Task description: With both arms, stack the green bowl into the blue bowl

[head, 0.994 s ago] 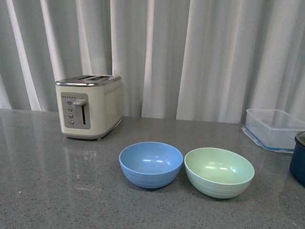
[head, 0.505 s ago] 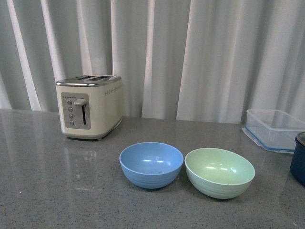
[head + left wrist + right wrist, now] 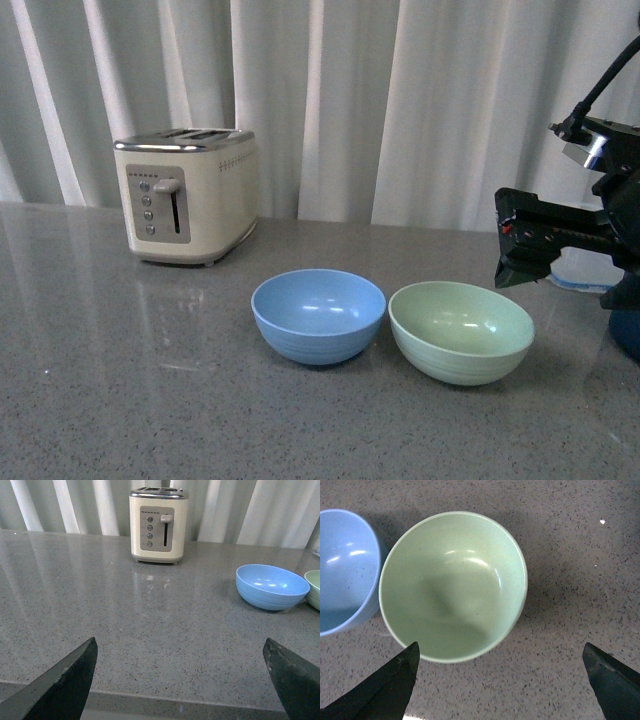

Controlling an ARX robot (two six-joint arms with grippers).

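Our right gripper gapes above the matte, round green bowl, just beside the blue bowl. Our left gripper gapes too. A boxy cream toaster stands behind.

Pretty bright, soft, even light, looks like it's from overhead: small white glints sit inside the light sky-blue round matte bowl and the pale mint-green round matte bowl. The glossy speckled grey countertop mirrors the cream two-slot toaster. Shadows are faint and fuzzy. Front view's a bit grainy; right wrist view's crisper.
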